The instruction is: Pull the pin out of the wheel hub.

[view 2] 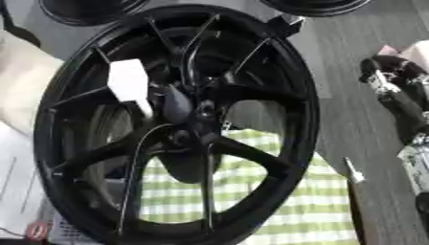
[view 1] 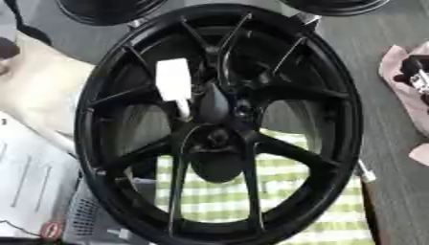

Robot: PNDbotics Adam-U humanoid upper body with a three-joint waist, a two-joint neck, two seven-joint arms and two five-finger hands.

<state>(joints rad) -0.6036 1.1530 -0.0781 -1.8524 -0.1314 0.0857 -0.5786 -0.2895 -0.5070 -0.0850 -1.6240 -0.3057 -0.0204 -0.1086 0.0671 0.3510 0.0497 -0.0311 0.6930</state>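
One black wheel hub (view 1: 285, 150) fills most of both views, its spoked face turned toward the camera; whether it lies flat or is propped cannot be settled. A green-and-white checked cloth (view 1: 285, 210) is seen through the lower spokes, probably laid beneath to protect the rim and the bench. The pin (view 1: 174, 79) is noted upper left of the centre boss: a white blocky head between two spokes, with a thin pale shank running down and inward toward the hub centre. It is judged to be seated, so the pull is not yet done; the head stands proud of the spokes, which leaves it open to be grasped. At the right edge a black-and-silver form against something pink is taken to be the right hand (view 2: 392, 91), well apart from the pin; its state cannot be told. Only the left hand's dark tip is seen, at the left edge. Pale papers (view 1: 29, 177) lie at left, and dark round shapes (view 1: 105, 9) sit along the far edge.
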